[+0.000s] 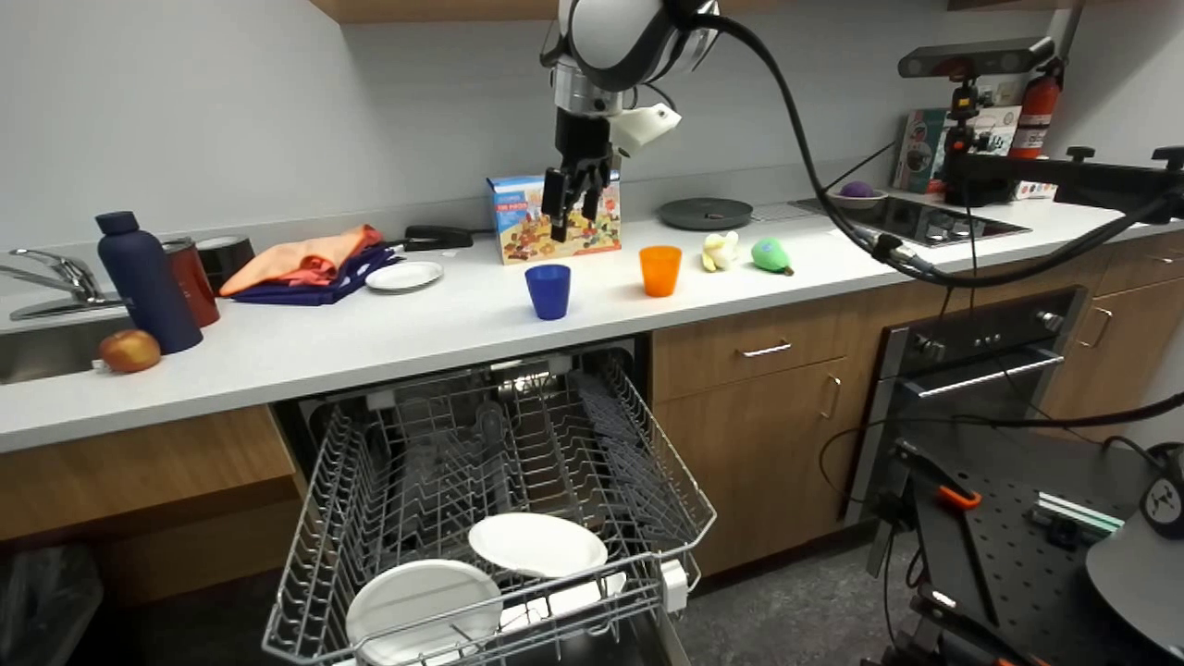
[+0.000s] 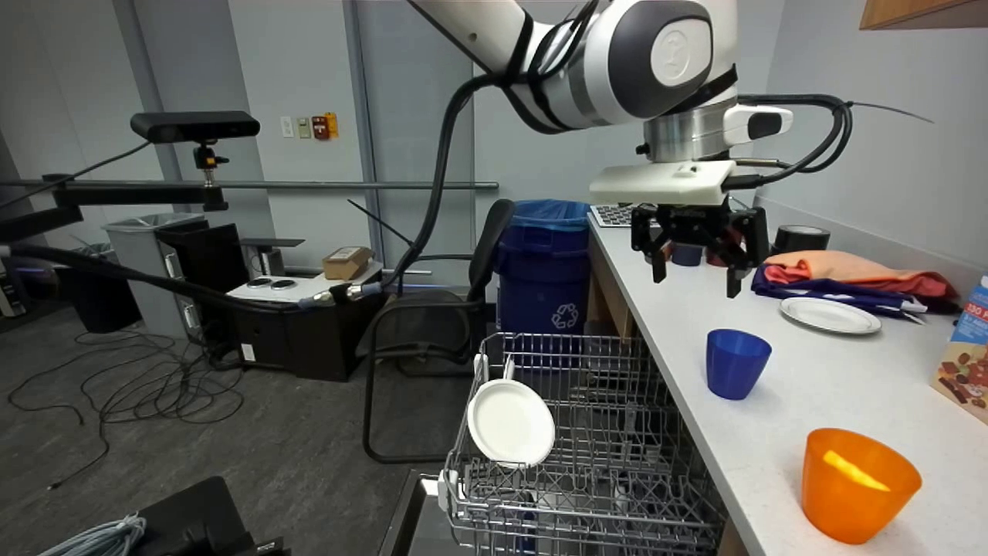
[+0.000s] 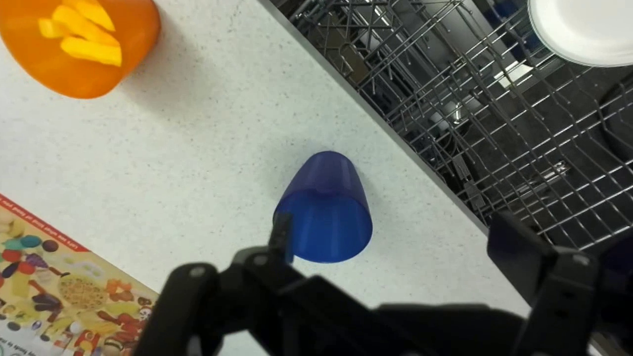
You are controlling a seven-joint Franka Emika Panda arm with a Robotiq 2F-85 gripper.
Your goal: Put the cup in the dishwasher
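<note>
The blue cup stands upright on the white counter near its front edge, in both exterior views. It also shows in the wrist view, its open mouth facing up. My gripper is open and empty, pointing down above the counter, higher than the cup and apart from it. In the wrist view the fingers are spread wide, and the left finger overlaps the cup's rim in the picture. The dishwasher's grey wire rack is pulled out below the counter, with white plates at its front.
An orange cup holding yellow pieces stands beside the blue cup. A picture box stands behind. A white plate, cloths and a dark blue bottle lie toward the sink. Soft toys are beyond the orange cup.
</note>
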